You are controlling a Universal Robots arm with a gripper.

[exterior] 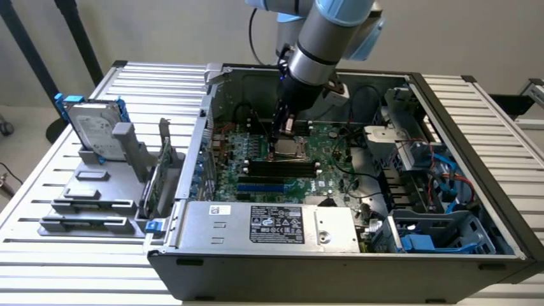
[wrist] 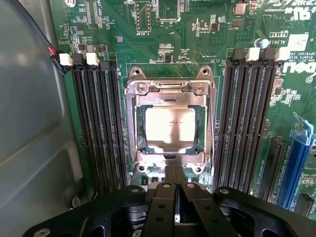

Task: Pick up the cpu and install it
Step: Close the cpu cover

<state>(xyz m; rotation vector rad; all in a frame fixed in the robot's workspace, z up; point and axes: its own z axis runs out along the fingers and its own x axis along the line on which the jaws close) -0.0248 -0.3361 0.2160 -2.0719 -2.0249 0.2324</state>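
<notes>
The cpu [wrist: 170, 129] lies flat in the motherboard socket [wrist: 132, 123], its silver top facing up toward the claw [wrist: 175, 172]. It is square, with no long axis, and its edges run parallel to the memory slots [wrist: 96, 128] on either side. The claw hangs just off one edge, clenched on nothing. Around it are the green motherboard [wrist: 197, 44], the open computer case [exterior: 340, 271], a slatted metal table [exterior: 51, 268] and a pale wall [exterior: 170, 32].

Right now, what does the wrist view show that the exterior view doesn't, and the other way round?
Wrist view: the cpu lying flat in its socket frame, memory slots on both sides, the gripper shut and empty. Exterior view: the whole open computer case, the arm reaching into it, a hard drive standing on a rack at the exterior view's left. Shared: the green motherboard and the gripper over the socket frame.
</notes>
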